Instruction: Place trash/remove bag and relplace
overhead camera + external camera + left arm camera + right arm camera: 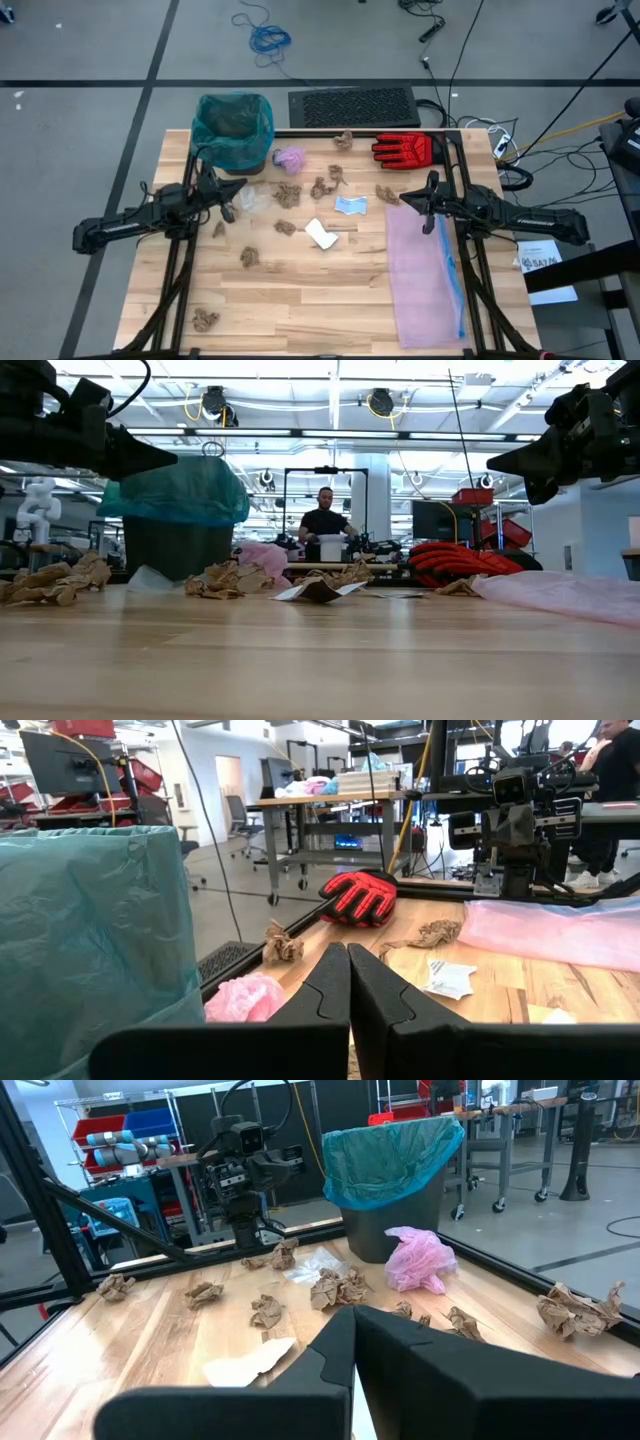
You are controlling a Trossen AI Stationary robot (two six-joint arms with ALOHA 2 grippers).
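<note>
Fingers clenched and empty on both the left gripper (228, 201) and right gripper (402, 199), mid-frame; light, soft trash (287, 197) litters the surface (330, 290), easily pinched; crinkly bag (233, 127) lines bin, upper left.

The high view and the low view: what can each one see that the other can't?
Only the high view shows the blue cable on the floor and the black mat. Only the low view shows a person far behind. Both show the bin with its teal bag, the red glove and the pink bag.
</note>
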